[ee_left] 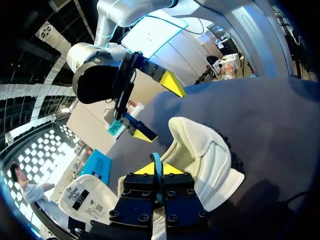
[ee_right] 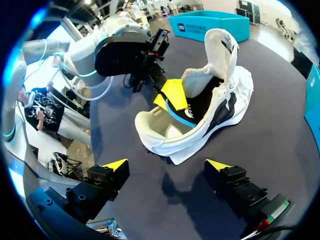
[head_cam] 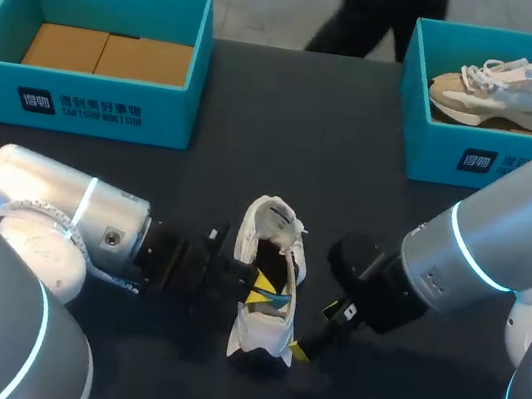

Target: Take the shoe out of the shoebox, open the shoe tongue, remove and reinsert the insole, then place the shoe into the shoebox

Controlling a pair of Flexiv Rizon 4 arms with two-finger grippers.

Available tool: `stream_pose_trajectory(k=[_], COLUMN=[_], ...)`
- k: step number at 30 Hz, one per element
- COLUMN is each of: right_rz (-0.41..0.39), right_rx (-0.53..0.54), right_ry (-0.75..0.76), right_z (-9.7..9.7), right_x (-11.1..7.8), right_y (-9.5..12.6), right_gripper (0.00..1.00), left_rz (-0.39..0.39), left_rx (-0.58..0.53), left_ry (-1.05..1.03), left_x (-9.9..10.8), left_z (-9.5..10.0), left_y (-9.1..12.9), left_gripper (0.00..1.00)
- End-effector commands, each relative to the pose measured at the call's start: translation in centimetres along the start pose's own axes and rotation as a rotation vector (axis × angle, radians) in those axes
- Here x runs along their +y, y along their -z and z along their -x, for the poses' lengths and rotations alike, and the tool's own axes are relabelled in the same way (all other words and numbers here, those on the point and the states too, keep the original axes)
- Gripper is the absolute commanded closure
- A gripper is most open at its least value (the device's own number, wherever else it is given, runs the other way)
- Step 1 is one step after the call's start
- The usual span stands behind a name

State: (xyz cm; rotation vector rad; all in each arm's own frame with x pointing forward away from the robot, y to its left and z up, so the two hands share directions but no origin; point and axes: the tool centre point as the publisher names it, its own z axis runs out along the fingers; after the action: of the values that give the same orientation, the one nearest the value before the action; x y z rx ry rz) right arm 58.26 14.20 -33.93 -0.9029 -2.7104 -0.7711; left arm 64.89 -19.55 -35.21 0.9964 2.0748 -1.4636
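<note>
The white low-top sneaker point(head_cam: 271, 261) lies mid-counter on the dark counter point(head_cam: 351, 173), heel toward the near edge and tongue standing up at its far end. The left hand point(head_cam: 260, 288) enters the opening from the left, its yellow tips pinching the thin blue-edged insole point(ee_right: 182, 119). The right hand point(head_cam: 317, 334) is spread, just right of the heel, gripping nothing. This looks like the insole step, though whether lifting out or sliding back I cannot tell. Next, the left hand should probably let go of the insole. The open teal cardboard shoebox point(head_cam: 79, 99) waits far left.
</note>
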Motion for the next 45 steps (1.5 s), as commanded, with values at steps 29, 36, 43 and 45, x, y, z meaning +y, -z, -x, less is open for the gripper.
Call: stream_pose_trajectory(k=[29,36,43,45], right_rz=[0.003,0.003,0.003,0.003], right_rx=[-0.002,-0.002,-0.002,-0.002], right_ry=[-0.001,-0.001,-0.001,-0.001], right_z=[-0.1,-0.1,-0.1,-0.1], right_x=[-0.1,-0.1,-0.1,-0.1], right_y=[0.0,0.0,0.0,0.0], right_gripper=[0.00,0.00,0.00,0.00], left_rz=[-0.069,-0.020,0.035,0.042], left_rx=[0.025,0.083,0.160,0.176], left_ry=[-0.005,-0.037,-0.080,-0.090], left_x=[-4.4,-4.6,-4.8,-4.8], left_z=[1.1,1.7,2.6,2.9], left_y=[3.6,4.8,6.0,6.0], left_gripper=[0.51,0.51,0.51,0.52])
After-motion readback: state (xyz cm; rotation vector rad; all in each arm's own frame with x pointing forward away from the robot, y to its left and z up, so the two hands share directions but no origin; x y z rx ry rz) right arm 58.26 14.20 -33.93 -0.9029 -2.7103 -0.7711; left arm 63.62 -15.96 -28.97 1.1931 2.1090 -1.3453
